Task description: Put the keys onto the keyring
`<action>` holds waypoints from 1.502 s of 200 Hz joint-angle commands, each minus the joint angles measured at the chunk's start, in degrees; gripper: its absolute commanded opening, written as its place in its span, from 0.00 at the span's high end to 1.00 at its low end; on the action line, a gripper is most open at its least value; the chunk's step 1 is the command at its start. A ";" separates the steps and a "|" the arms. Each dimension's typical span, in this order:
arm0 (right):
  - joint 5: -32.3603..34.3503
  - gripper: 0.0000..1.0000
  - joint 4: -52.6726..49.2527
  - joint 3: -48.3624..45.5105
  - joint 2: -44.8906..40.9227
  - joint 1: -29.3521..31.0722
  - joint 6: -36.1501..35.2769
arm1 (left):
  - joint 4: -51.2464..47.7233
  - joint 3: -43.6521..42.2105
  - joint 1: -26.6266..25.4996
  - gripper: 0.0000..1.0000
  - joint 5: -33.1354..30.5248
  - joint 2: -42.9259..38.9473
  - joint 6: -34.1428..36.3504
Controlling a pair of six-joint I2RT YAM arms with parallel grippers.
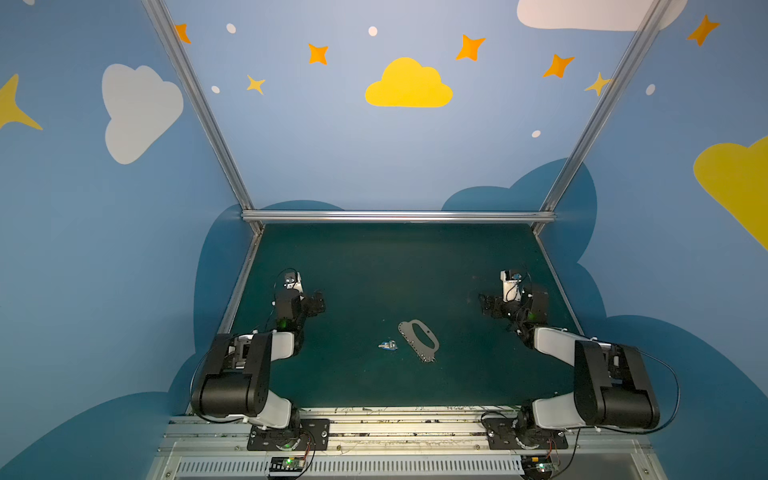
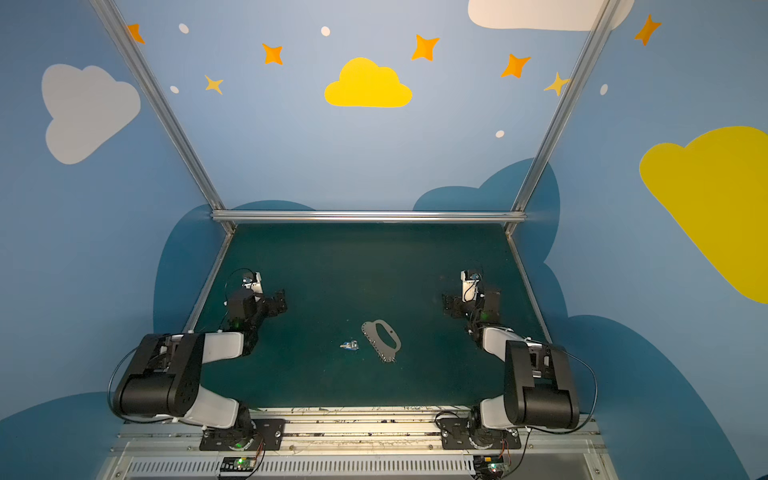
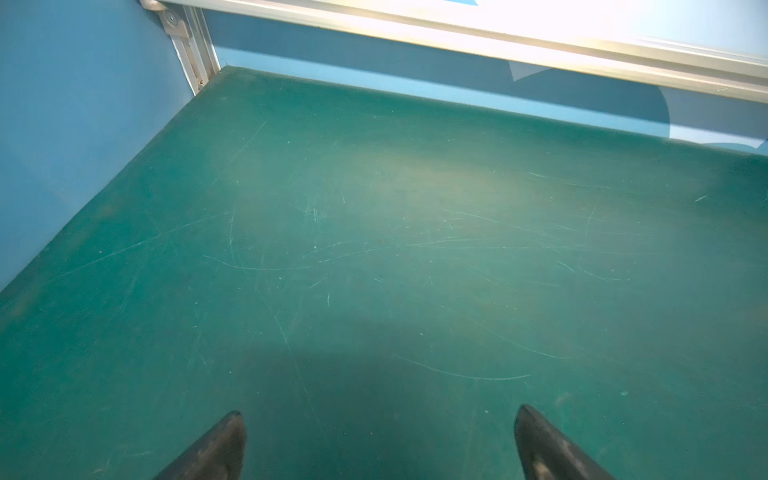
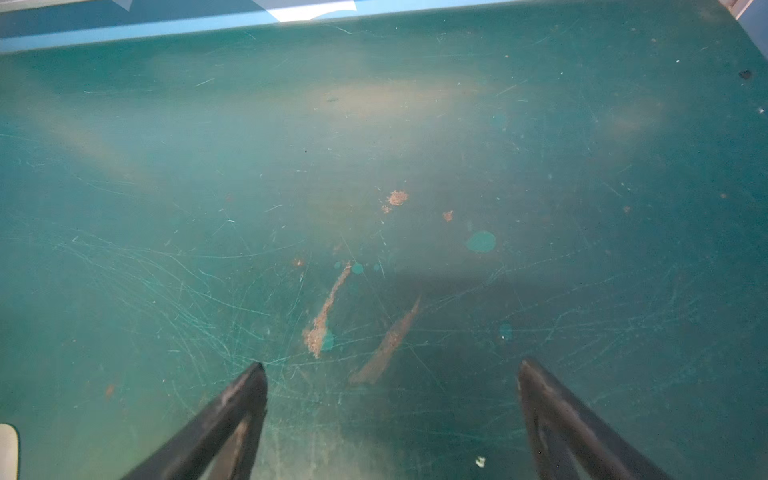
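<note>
Both grippers: my left gripper (image 1: 319, 302) and right gripper (image 1: 485, 305) hang spread wide over bare mat (image 1: 374, 266), gripping nothing.
Keys (image 1: 388, 345): flat, inward of my left gripper and back toward my base; I judge a low, slow pinch suits something so small.
Keyring (image 1: 415, 343): flat just beside them, inward of my right gripper; I should steady it, leaving its holed edge clear.

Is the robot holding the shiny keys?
No, the keys lie on the table beside the keyring, untouched.
</note>
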 commanded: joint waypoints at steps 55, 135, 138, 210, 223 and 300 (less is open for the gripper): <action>-2.19 0.08 0.87 1.34 0.56 -0.89 1.00 | 0.80 0.98 0.02 0.00 0.29 0.63 -0.39; -1.65 0.07 0.65 1.44 0.49 -0.59 0.97 | 0.71 1.10 -0.34 0.00 -0.39 0.64 -0.21; -1.57 0.07 0.61 1.44 0.49 -0.54 0.94 | 0.79 1.03 -0.37 0.00 -0.45 0.64 -0.20; 2.81 0.09 -6.74 -0.04 -13.87 0.03 2.46 | -14.88 6.86 -0.55 0.00 -1.91 -7.82 -0.44; -0.45 0.10 -10.63 0.42 -19.92 0.41 -0.76 | -18.47 7.92 -0.87 0.00 -1.11 -12.28 -0.24; -19.98 0.18 -54.75 15.05 -27.01 11.93 -44.86 | -46.44 17.27 -10.72 0.00 8.35 -29.21 -7.91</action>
